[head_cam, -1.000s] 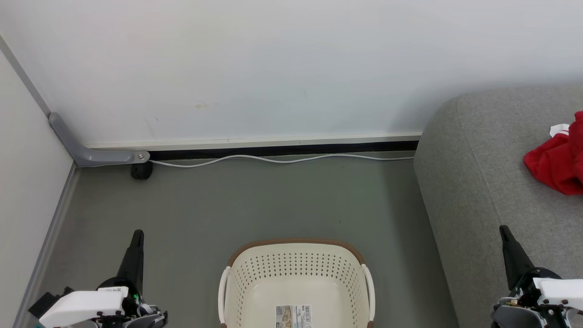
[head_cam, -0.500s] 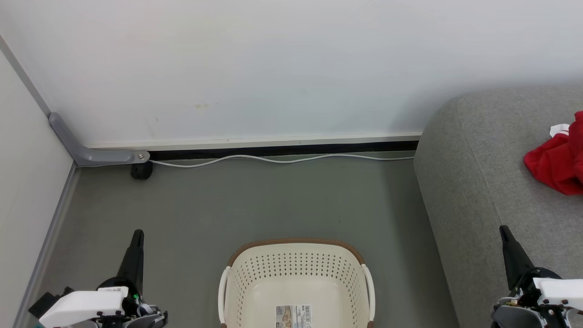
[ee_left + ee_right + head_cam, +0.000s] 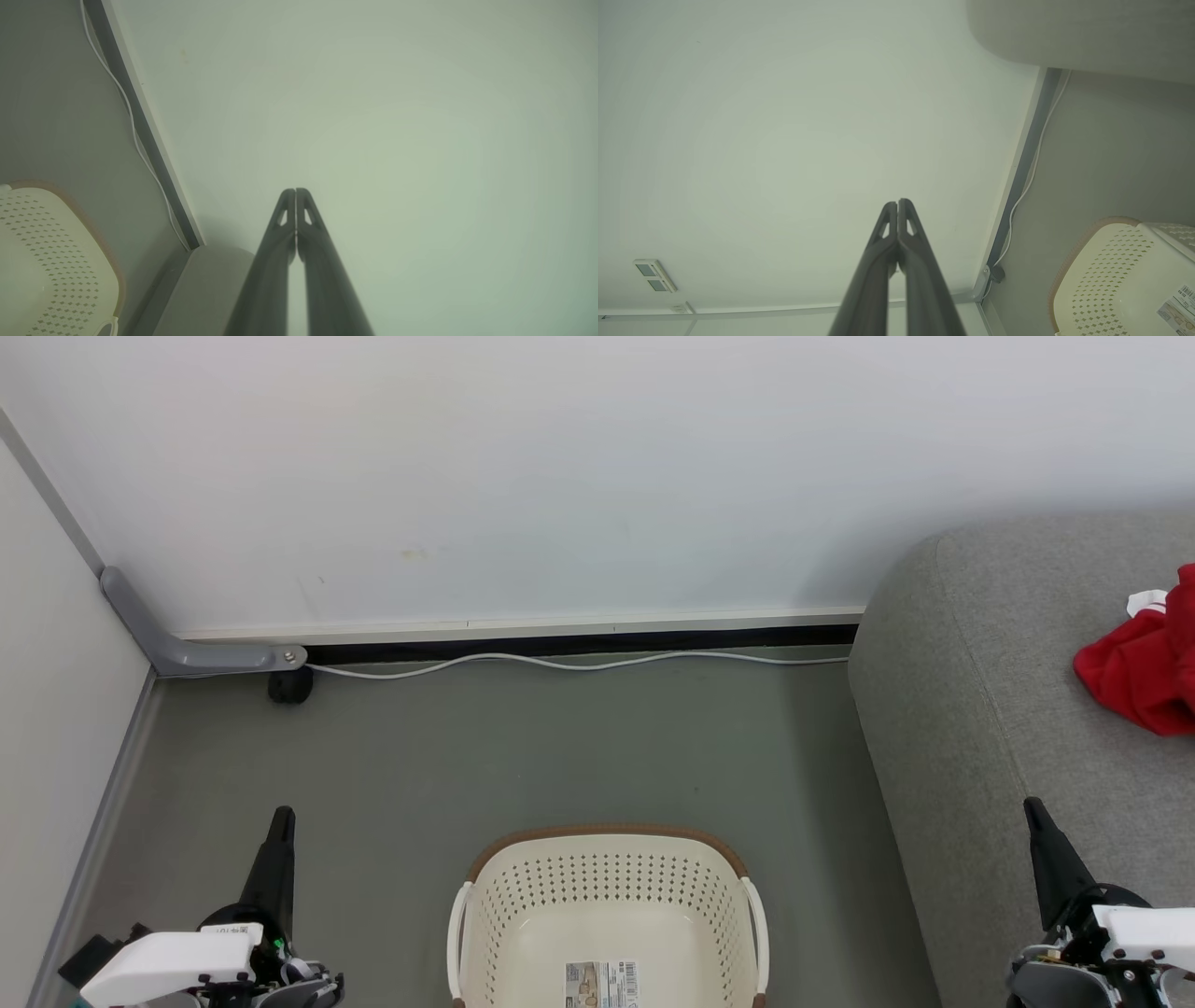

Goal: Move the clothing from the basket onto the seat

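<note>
The basket (image 3: 607, 887) stands on the floor with a bare base, its barcode label (image 3: 602, 983) showing, and the red clothing (image 3: 1144, 672) lies bunched on the seat (image 3: 990, 691) at the right, so the transfer looks finished. The left gripper (image 3: 281, 817) and right gripper (image 3: 1032, 805) flank the basket with fingers pressed together, holding nothing. Best now to park both arms clear and check the basket's near part, cut off by the head view's edge.
</note>
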{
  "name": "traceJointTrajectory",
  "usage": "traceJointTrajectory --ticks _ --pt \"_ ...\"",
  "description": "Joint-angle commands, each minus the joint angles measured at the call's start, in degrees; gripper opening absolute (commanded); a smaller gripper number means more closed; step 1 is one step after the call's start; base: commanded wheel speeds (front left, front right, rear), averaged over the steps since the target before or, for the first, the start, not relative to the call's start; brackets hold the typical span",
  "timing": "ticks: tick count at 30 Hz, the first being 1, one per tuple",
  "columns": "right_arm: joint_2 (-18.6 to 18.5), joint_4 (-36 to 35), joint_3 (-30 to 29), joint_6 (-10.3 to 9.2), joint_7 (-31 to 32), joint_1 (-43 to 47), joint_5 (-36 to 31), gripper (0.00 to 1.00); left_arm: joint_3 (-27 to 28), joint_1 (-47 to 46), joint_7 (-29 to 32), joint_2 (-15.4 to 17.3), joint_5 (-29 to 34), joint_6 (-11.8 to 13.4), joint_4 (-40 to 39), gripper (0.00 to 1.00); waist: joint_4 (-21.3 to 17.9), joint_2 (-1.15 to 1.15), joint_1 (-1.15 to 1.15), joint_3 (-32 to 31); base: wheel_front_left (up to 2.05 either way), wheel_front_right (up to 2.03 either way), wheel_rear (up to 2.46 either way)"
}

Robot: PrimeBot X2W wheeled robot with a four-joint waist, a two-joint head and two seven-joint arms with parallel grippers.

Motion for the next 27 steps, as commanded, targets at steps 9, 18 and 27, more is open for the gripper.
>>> traceJointTrajectory --ticks 9,18,27 --pt "-0.88 -1.79 0.96 0.25 0.45 -2.07 0.66 0.0 1.88 -3.33 0.43 1.04 -0.21 -0.44 -1.69 0.0 0.0 0.0 0.0 0.0 0.0 0.0 0.0" --pt "-0.88 -1.79 0.96 0.25 0.45 -2.07 0.66 0.0 1.88 -3.33 0.43 1.04 -0.22 -0.44 -1.69 0.0 0.0 0.0 0.0 0.0 0.0 0.0 0.0" --pt "-0.88 -1.79 0.96 0.25 0.45 -2.07 0.66 0.0 1.88 -3.33 0.43 1.04 -0.22 -0.44 -1.69 0.0 0.0 0.0 0.0 0.0 0.0 0.0 0.0"
